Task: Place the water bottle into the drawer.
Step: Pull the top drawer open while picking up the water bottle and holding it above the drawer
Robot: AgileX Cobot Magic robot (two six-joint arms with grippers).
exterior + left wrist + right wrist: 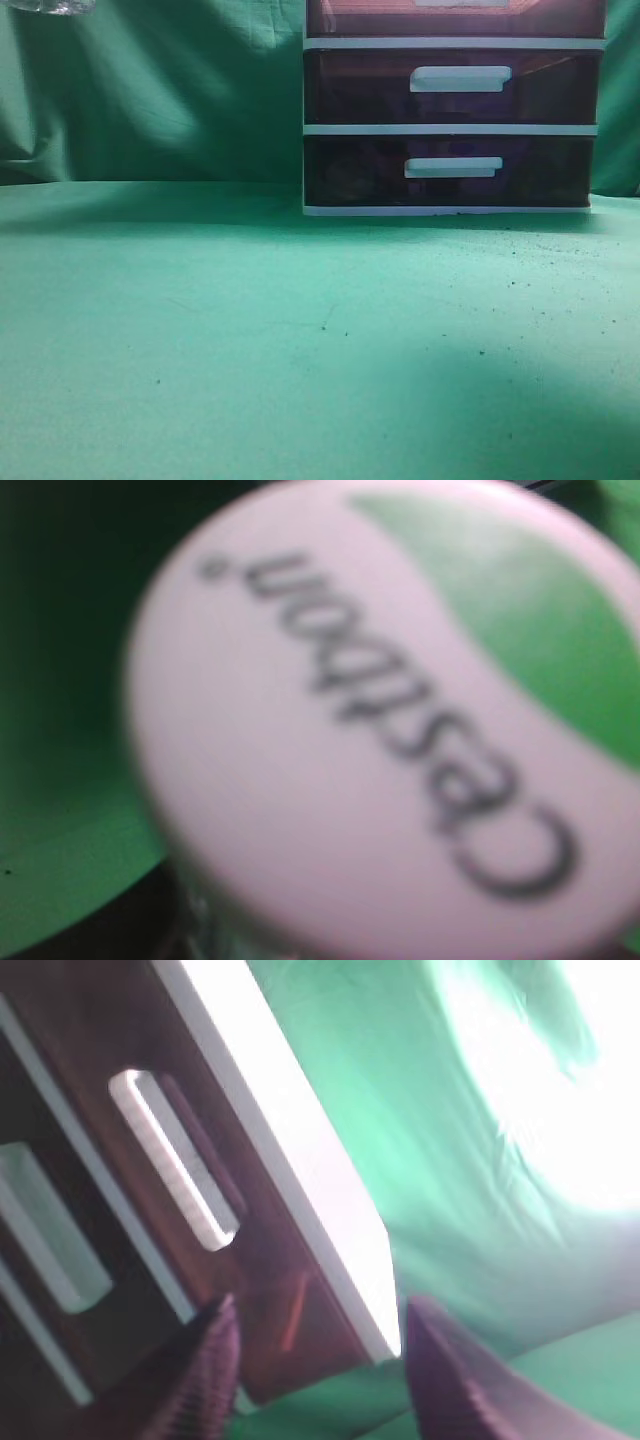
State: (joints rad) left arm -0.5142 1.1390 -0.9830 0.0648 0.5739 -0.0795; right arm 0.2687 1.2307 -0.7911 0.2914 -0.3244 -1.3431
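Exterior view first: the white-framed drawer unit (455, 110) sits at the back right of my green-covered worktop (250, 340), in front of a green cloth backdrop (170, 90). Three dark purple-brown drawers show, each with a white bar handle. The drawer (455, 15) I care about is the top one, cut off by the frame edge, and from here it looks pushed in flush like the two below it. Way up in the top left corner there's a glinty clear sliver, that's the water bottle (55, 6), high off the worktop and well apart from the unit.

My left wrist camera is basically filled by a blurry white round cap (380, 720) with dark lettering and a green patch, pressed right up near the lens. A bit of clear plastic shows under it. My left gripper itself isn't visible there, so I can't tell whether it's clamped or not.

Right wrist view: my right gripper (315, 1370) has its two dark fingers spread apart with nothing between them, hanging just beside the corner of the unit, near a white handle (175, 1160).
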